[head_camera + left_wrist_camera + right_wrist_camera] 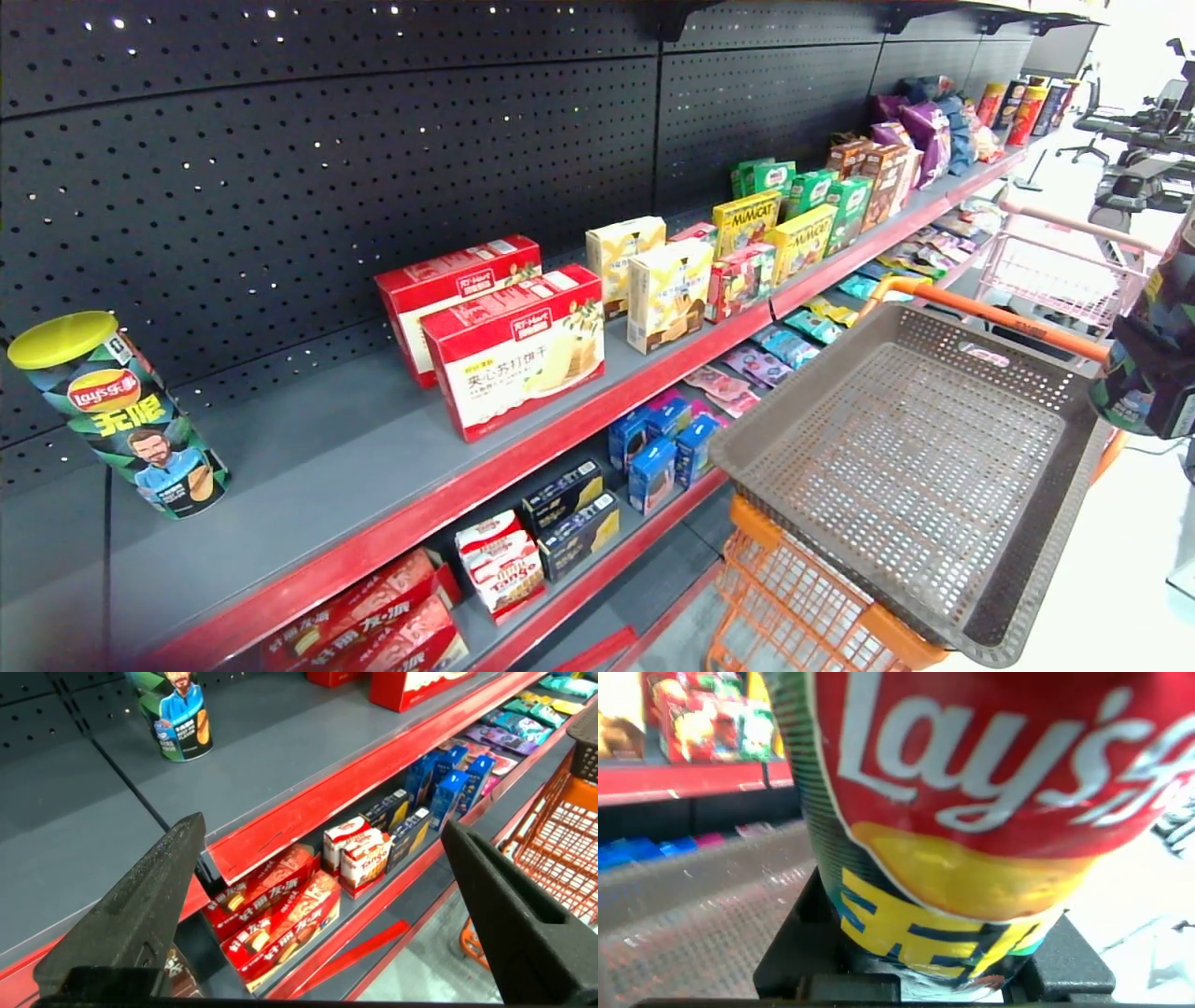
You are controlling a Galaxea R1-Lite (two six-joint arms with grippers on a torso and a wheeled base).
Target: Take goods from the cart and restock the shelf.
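A green-and-black chips can [117,415] with a yellow lid stands upright at the left end of the grey shelf board [308,457]; the left wrist view has it as the can [179,714] at the back of the shelf. My left gripper [318,924] hangs open in front of the shelf's red edge, nothing between its wide-spread fingers [140,915]. My right gripper [1162,378] is at the far right beside the cart, shut on a second chips can [1153,317]. That held can [971,812] is close against the right wrist camera, with the right gripper [924,966] clamped around its lower part.
Two red biscuit boxes [518,350] and rows of yellow and green boxes stand further right on the shelf. A grey mesh basket [915,448] sits on the orange cart [803,607] and holds no goods. A pink cart [1055,271] stands behind. Lower shelves hold more packets.
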